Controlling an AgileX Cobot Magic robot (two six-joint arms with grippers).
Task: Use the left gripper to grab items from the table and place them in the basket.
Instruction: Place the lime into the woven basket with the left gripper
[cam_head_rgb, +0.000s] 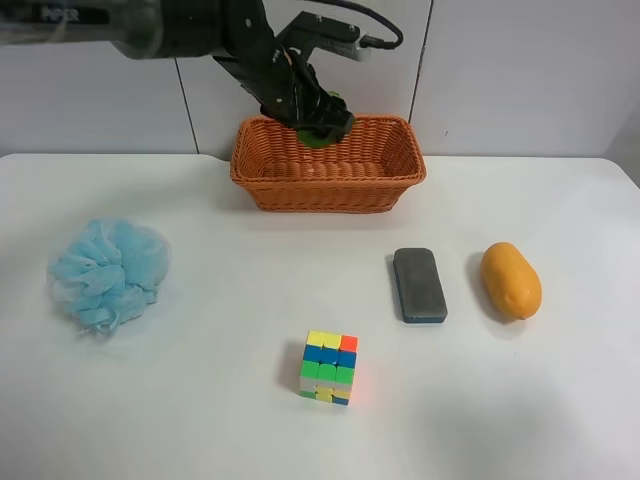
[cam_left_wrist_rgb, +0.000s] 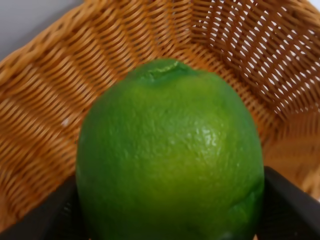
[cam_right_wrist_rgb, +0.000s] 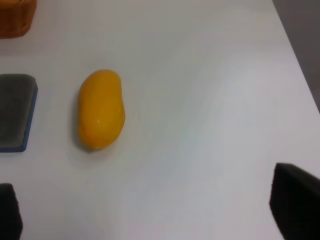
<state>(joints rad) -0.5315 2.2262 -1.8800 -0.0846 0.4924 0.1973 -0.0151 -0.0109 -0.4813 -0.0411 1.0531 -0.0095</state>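
Green and waxy, the lime (cam_left_wrist_rgb: 170, 155) fills my left wrist view, pinched across its widest part between the two dark fingers (cam_left_wrist_rgb: 292, 205) of the left hand (cam_head_rgb: 315, 115), which is closed onto it. The hand hangs over the rear half of the basket (cam_head_rgb: 330, 185), which sits at the middle of the far edge of the tabletop (cam_head_rgb: 200, 420). I cannot tell whether the fruit touches the weave beneath it. I judge the lime firm and fairly light, but round and slick, so once let go it may roll across the basket floor; the flared walls should keep it in. Out on the tabletop four items remain, all well apart. The multicoloured cube (cam_head_rgb: 329, 367) lies toward the near edge; it is stiff and flat-sided, so I would take it by two opposite faces. The grey eraser (cam_head_rgb: 419, 285) and the mango (cam_head_rgb: 511, 280) lie side by side toward the edge at the exterior view's right. I would take the eraser across its narrow width. The mango looks smooth and probably the heaviest, so I would grip it across its middle. The blue pouf (cam_head_rgb: 108, 272) rests near the opposite edge; soft and airy, it wants a deep bite into the mesh. My right hand (cam_right_wrist_rgb: 150, 215) hovers well away from the mango, spread wide and holding nothing.
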